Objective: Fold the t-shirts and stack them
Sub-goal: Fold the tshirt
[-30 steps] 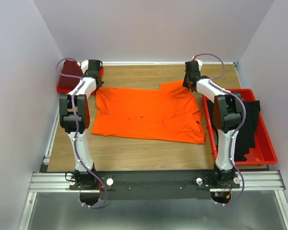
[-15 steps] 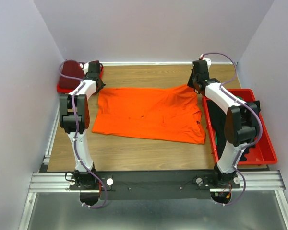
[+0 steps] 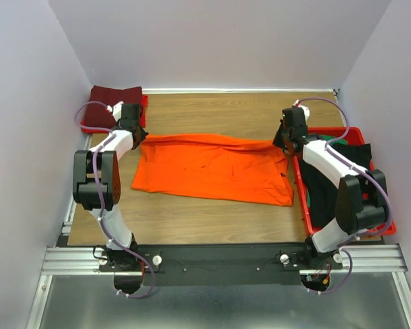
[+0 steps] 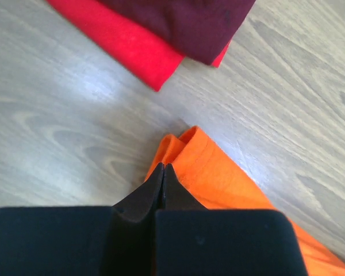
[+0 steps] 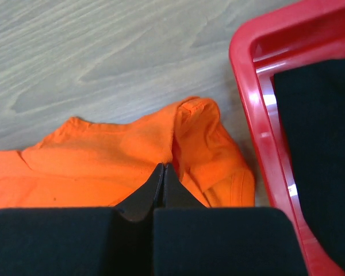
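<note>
across the middle of the table your orange t-shirt [image 3: 212, 171] lies spread, its far edge turned over toward the near side. judge it light, limp and quick to bunch, so hold it by hem corners. your left gripper [image 4: 164, 171] is clenched on the far-left corner, your right gripper [image 5: 163, 171] on the far-right one, just beside the red tray [image 5: 259, 132].

Black t-shirt [image 3: 320, 197] partly hidden under right arm [image 3: 329, 161].
</note>
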